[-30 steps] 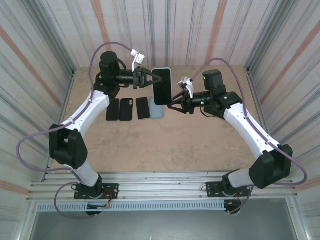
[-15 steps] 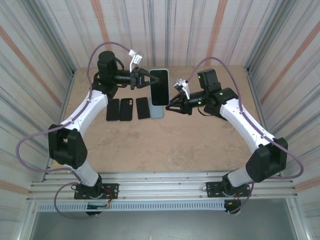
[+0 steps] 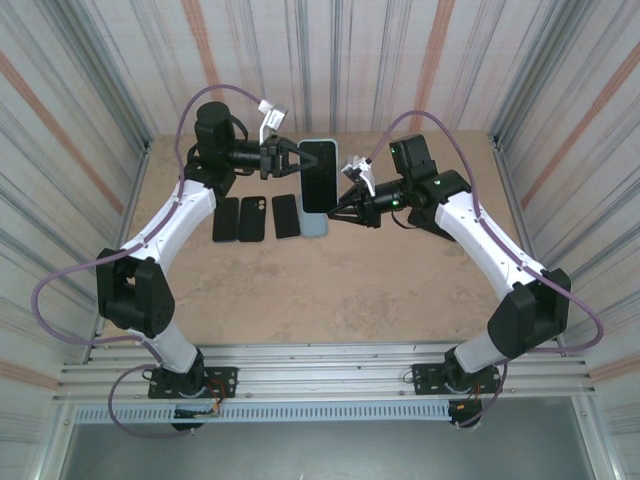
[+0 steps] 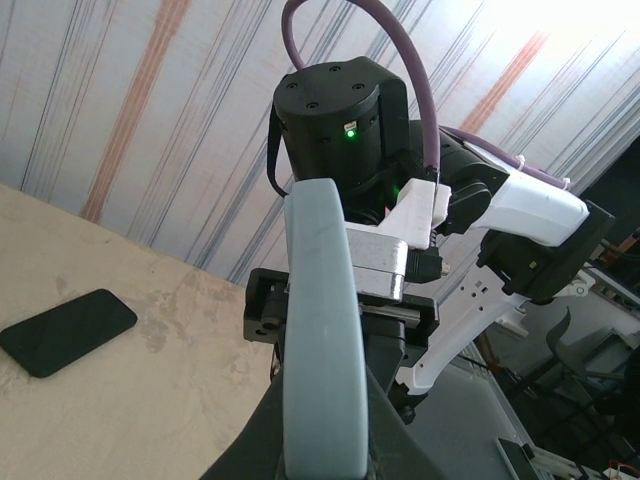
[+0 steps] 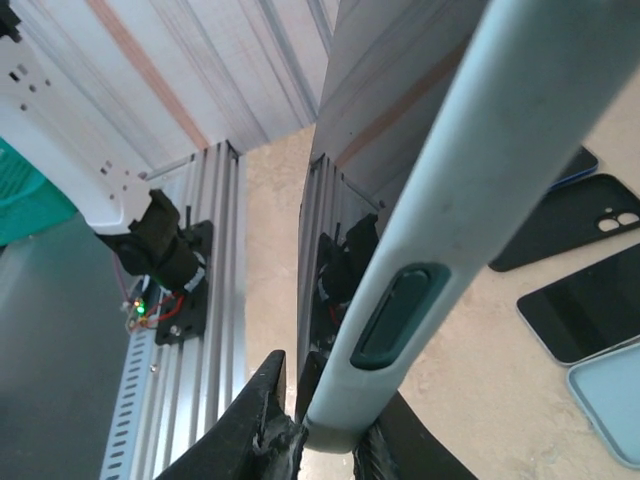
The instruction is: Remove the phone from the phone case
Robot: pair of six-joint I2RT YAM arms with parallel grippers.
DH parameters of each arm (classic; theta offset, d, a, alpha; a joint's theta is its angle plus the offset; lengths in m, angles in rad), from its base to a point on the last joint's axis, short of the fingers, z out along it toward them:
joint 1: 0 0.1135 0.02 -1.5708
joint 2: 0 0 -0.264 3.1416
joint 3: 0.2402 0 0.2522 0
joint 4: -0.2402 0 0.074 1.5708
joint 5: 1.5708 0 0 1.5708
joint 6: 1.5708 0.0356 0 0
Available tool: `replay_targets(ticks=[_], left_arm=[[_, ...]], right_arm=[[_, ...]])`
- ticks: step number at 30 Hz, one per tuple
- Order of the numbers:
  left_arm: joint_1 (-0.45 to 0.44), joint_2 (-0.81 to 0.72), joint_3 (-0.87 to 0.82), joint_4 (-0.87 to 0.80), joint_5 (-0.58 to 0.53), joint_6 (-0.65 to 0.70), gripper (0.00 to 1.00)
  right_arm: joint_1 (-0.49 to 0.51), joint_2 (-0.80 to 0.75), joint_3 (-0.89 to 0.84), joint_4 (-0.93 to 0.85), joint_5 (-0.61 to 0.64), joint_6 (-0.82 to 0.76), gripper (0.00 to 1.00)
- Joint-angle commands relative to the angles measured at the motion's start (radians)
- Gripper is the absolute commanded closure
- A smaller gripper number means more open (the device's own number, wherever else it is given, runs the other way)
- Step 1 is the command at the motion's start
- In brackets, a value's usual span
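Note:
The phone (image 3: 318,178), black screen toward the camera, sits in a pale blue-grey phone case (image 3: 322,142) and is held upright in the air above the table. My left gripper (image 3: 291,158) is shut on its left edge; in the left wrist view the case's rounded edge (image 4: 320,330) rises out of the left gripper (image 4: 322,445). My right gripper (image 3: 336,210) comes from the right and is closing on the lower right corner. In the right wrist view the case (image 5: 450,170) with its side button (image 5: 393,317) stands in the right gripper (image 5: 335,440).
Below the held phone, a row lies on the brown table: two black cases (image 3: 226,220) (image 3: 252,218), a black phone (image 3: 286,216) and a pale blue case (image 3: 314,224). Striped walls close in the back and both sides. A metal rail (image 3: 320,360) runs along the near edge.
My right arm has moved left to the phone and its jaws have narrowed onto the case's lower corner. My left gripper with the phone shifted slightly left.

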Motion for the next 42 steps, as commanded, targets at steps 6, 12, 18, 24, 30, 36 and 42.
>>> replay_targets(ticks=[6, 12, 18, 24, 30, 36, 42], left_arm=[[0.011, -0.039, 0.022, 0.037, 0.023, -0.020, 1.00], [0.011, -0.040, 0.013, 0.065, 0.028, -0.056, 1.00], [0.009, -0.042, 0.016, 0.064, 0.046, -0.099, 1.00], [-0.009, -0.045, 0.032, 0.048, 0.074, -0.179, 1.00], [-0.048, -0.043, 0.057, 0.012, 0.124, -0.221, 1.00], [-0.061, -0.042, 0.068, -0.008, 0.132, -0.235, 1.00], [-0.064, -0.040, 0.077, -0.015, 0.142, -0.237, 1.00]], right_arm=[[0.008, 0.019, 0.048, -0.080, -0.031, -0.054, 0.79], [0.009, 0.021, 0.062, -0.084, -0.024, -0.058, 0.84], [0.012, 0.028, 0.087, -0.115, 0.036, -0.107, 0.89], [0.025, 0.015, 0.101, -0.083, 0.139, -0.147, 0.90], [0.038, 0.023, 0.157, -0.106, 0.244, -0.218, 0.91], [0.035, 0.039, 0.194, -0.094, 0.259, -0.220, 0.91], [0.035, 0.036, 0.197, -0.092, 0.291, -0.259, 0.90]])
